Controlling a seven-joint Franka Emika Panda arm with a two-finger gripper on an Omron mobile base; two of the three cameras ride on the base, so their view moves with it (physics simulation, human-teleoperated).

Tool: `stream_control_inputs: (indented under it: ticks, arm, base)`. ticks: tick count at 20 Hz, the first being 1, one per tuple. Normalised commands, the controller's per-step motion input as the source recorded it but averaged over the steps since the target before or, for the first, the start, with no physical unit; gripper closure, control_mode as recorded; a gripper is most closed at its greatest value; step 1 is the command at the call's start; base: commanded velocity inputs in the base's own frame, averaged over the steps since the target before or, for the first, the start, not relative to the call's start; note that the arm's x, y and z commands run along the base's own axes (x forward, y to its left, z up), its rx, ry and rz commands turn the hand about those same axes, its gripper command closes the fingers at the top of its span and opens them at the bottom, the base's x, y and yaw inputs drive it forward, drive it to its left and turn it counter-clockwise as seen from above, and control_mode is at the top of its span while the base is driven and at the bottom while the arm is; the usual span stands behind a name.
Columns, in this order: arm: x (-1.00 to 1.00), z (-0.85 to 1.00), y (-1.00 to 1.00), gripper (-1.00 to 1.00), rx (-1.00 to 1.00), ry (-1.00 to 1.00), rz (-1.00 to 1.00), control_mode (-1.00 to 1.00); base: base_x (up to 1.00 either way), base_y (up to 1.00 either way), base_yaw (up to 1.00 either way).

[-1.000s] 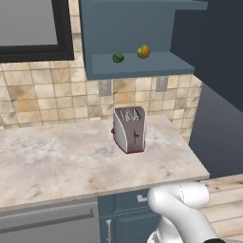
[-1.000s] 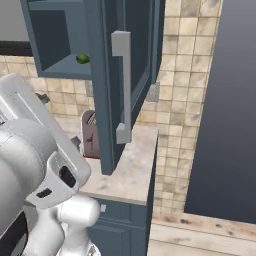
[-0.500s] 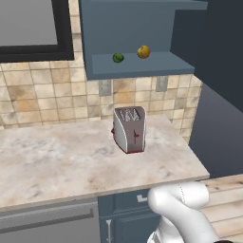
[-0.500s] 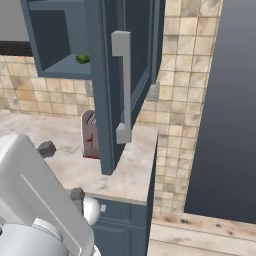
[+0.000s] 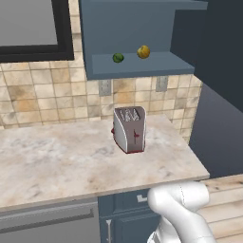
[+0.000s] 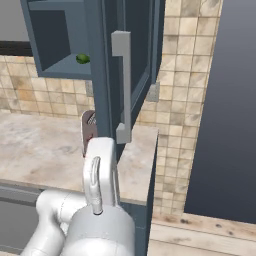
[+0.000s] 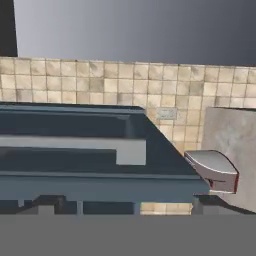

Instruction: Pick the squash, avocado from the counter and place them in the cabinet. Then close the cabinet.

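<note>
We find the small round yellow-orange squash (image 5: pixel 143 51) and the tiny dark green avocado (image 5: pixel 118 58) both resting on the shelf of the dark blue wall-mounted cabinet (image 5: pixel 142 66), near each other but apart, above the beige-and-grey marbled stone bench (image 5: pixel 71 156) where a silver toaster with red trim (image 5: pixel 129 129) stands. So what remains for us is the open dark blue cabinet door (image 6: pixel 102 85) with its long vertical silver bar handle (image 6: pixel 123 90). We judge this door stiff and fairly light, swinging freely on its hinges, and fragile in no way; the smooth bar may be slippery, so we would push flat on the panel near the handle's side, far from the hinge, rather than pinch it. Our tool stands wide open and holds nothing, with the handle close ahead in the hand view.
</note>
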Motion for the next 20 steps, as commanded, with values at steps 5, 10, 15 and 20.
stream_control_inputs:
  ticks: [5, 10, 15, 20]
  arm:
    - [1.00, 0.00, -0.73, -1.00, 0.30, 0.09, 0.00, -1.00]
    - [0.99, 0.00, -0.10, -1.00, 0.21, 0.18, 0.09, -1.00]
    - [0.72, 0.03, 0.27, -1.00, 0.10, 0.15, 0.26, -1.00]
    - [0.07, 0.32, 0.50, -1.00, 0.05, 0.00, 0.28, -1.00]
  base:
    - [0.00, 0.00, 0.00]
    - [0.00, 0.00, 0.00]
    - [0.00, 0.00, 0.00]
    - [0.00, 0.00, 0.00]
